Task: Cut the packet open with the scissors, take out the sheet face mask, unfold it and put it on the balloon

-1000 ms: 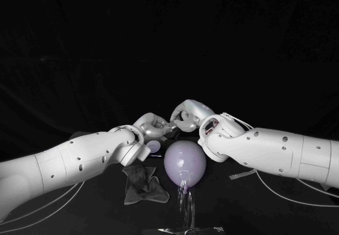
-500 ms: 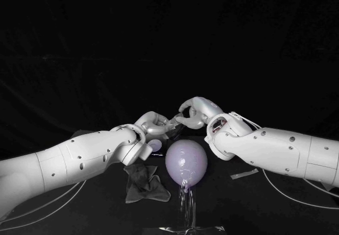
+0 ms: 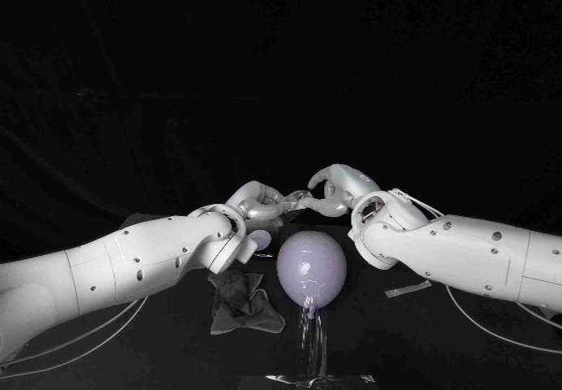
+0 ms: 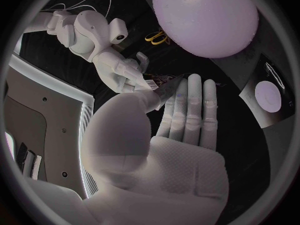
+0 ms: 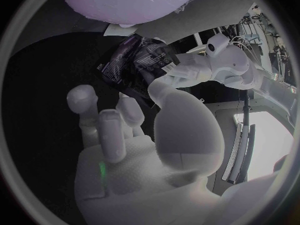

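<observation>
Head view: above the table's middle, the left hand (image 3: 264,205) and right hand (image 3: 333,187) meet, the left pinching a dark packet (image 3: 297,201) held in the air just beyond a pale purple balloon (image 3: 310,266). A dark cloth (image 3: 244,305) lies beside the balloon, toward the table's left edge.

Left wrist view: yellow-handled scissors (image 4: 156,36) lie on the table past the balloon.

Right wrist view: the right thumb is beside the packet, with the other fingers spread.

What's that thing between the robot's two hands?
The dark packet: the left hand pinches it, with the right hand open beside it, plainest in the right wrist view.
</observation>
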